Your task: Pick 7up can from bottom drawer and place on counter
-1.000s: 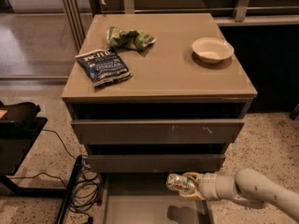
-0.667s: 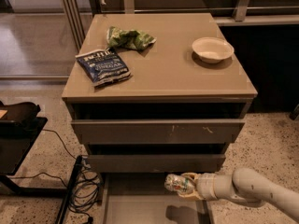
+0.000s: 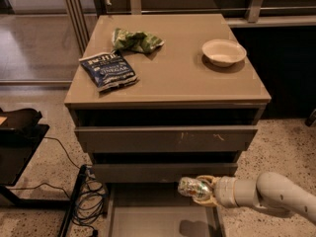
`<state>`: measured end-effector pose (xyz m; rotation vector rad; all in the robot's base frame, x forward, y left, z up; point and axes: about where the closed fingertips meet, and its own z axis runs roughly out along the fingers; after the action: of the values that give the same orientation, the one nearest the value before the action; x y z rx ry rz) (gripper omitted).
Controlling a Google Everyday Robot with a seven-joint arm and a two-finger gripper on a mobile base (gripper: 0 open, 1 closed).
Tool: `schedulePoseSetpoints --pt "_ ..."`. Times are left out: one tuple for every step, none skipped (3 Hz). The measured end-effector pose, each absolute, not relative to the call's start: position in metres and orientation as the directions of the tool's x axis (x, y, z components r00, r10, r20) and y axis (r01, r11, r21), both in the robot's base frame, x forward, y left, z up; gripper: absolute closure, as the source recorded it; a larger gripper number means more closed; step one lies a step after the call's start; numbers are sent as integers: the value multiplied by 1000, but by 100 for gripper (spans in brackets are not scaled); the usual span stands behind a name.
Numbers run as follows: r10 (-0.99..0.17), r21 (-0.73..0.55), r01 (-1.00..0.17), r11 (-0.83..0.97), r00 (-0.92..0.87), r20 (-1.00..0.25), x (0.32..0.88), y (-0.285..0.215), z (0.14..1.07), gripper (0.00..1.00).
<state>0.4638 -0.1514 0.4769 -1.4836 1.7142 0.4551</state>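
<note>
gripper [image 3: 200, 189] squeezes the can [image 3: 188, 187] | lifted a tiny bit above the open drawer [image 3: 148, 220] | counter [image 3: 182, 80] comes next

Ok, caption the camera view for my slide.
Gripper holding the 7up can above the open bottom drawer, below the counter.

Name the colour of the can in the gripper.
Silvery-white with green markings, in the camera view; the gripper holds the 7up can above the bottom drawer.

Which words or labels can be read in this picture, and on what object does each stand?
"VINEGAR": dark blue chip bag, white letters; top line blurred.
7up can, in the tool above the bottom drawer: print unreadable.
Green chip bag: unreadable.
</note>
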Motion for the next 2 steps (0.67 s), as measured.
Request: schedulePoseSetpoints --pt "-672 -294 -931 217 76 -737 463 -157 529 100" --pt "-680 -348 -917 195 129 -722 464 -165 580 100"
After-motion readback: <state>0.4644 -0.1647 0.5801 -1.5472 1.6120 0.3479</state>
